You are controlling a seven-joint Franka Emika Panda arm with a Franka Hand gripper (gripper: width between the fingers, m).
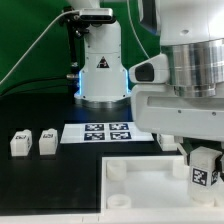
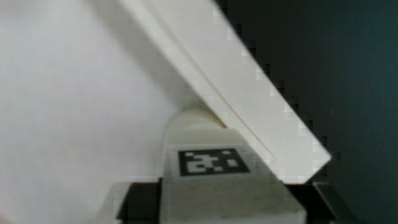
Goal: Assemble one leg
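My gripper (image 1: 205,165) is shut on one leg (image 1: 205,172), a small white post with a black-and-white tag. It holds the leg upright at the near corner of the white tabletop panel (image 1: 150,190), on the exterior view's right. In the wrist view the leg (image 2: 215,150) sits between my dark fingers (image 2: 143,200), against the panel's raised edge (image 2: 231,80). Whether it touches the panel I cannot tell. Two more legs (image 1: 20,143) (image 1: 47,141) lie on the dark table at the exterior view's left.
The marker board (image 1: 108,132) lies behind the panel, in front of the robot base (image 1: 100,70). The panel has round corner sockets (image 1: 118,171) on its left side. A small white part (image 1: 167,142) shows behind my gripper.
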